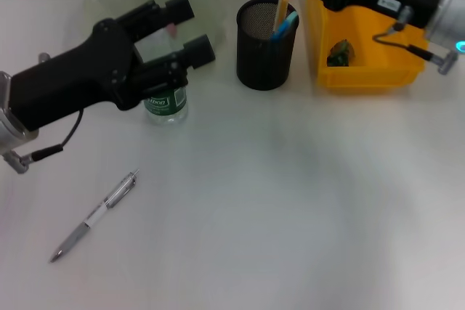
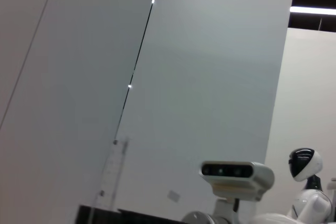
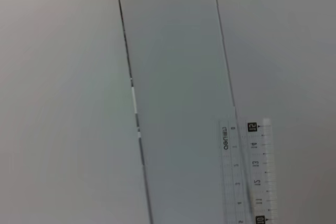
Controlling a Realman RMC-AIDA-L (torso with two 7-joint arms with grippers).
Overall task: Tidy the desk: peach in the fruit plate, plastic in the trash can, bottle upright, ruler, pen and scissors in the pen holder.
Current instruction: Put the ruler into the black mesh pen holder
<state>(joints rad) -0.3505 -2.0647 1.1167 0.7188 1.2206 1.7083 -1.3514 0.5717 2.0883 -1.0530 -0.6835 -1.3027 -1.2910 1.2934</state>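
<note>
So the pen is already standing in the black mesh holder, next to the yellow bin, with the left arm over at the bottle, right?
Not quite. In the head view the pen lies flat on the desk, well away from the black mesh holder. The rest holds: the holder stands next to the yellow bin, and the left arm's tool is over at the bottle.

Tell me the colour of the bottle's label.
Green with white lettering, on the bottle; the head view shows it best.

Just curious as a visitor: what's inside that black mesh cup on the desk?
Inside the black mesh cup stand an orange stick-like item and a blue item. Their lower ends are hidden by the mesh wall; the right arm covers the orange item's top.
</note>
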